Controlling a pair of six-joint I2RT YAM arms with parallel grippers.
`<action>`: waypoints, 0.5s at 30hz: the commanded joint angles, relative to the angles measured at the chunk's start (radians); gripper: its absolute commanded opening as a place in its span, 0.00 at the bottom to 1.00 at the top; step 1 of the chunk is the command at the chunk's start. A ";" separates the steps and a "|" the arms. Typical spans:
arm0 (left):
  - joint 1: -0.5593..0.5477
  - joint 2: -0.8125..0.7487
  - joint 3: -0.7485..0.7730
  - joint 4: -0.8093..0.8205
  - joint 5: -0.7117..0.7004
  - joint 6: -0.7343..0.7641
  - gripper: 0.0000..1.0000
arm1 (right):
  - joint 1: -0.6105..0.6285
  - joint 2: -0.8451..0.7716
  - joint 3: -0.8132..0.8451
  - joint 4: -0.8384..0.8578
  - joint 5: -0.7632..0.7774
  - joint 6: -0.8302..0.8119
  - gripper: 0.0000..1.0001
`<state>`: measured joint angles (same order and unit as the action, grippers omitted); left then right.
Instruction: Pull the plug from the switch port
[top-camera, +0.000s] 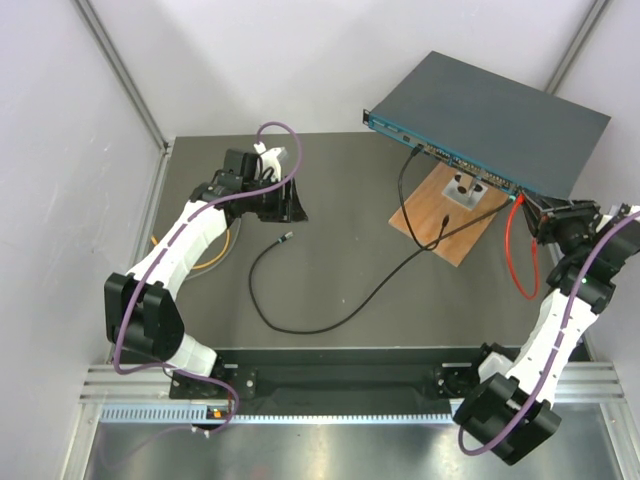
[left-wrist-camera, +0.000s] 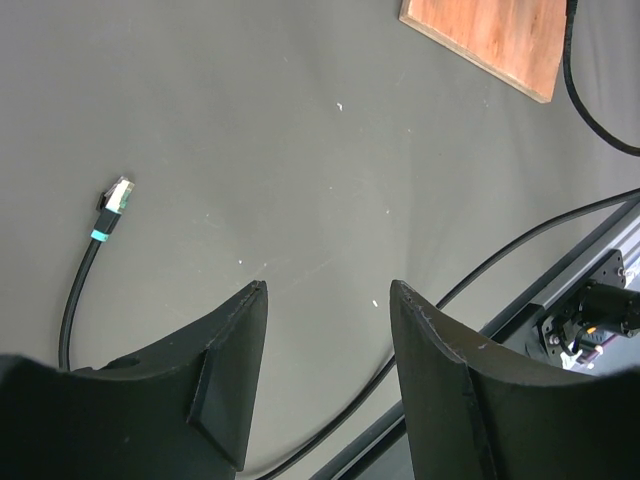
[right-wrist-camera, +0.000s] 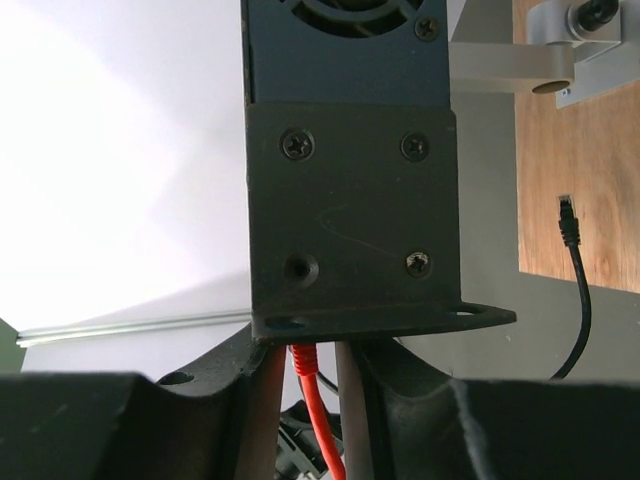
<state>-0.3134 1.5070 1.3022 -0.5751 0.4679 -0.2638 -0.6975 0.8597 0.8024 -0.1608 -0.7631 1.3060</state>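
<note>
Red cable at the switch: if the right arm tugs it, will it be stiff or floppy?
Probably floppy: the red cable sags in a loose loop below the switch, so it should bend rather than push back. It looks thin, so likely light. Its top end, flanked by the right end effector, runs up under the switch, so it may resist.

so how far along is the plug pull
Done: the right claw is at the end of the switch, straddling the red plug. In hand: the grip, though I can't tell if it's clamped. Left: the plug looks seated behind the bracket, so the pull itself. The left claw sits open, idle.
</note>
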 joint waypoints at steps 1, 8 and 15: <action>0.008 -0.033 -0.003 0.050 0.021 0.001 0.57 | 0.021 0.047 0.038 0.020 0.163 -0.001 0.25; 0.010 -0.025 0.006 0.053 0.025 -0.002 0.57 | 0.026 0.065 0.061 0.029 0.182 0.015 0.03; 0.011 -0.025 0.006 0.055 0.031 -0.005 0.57 | 0.024 0.188 0.199 -0.226 0.107 -0.176 0.00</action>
<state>-0.3080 1.5070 1.3010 -0.5747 0.4797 -0.2646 -0.6926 0.9264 0.9211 -0.3069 -0.7624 1.2388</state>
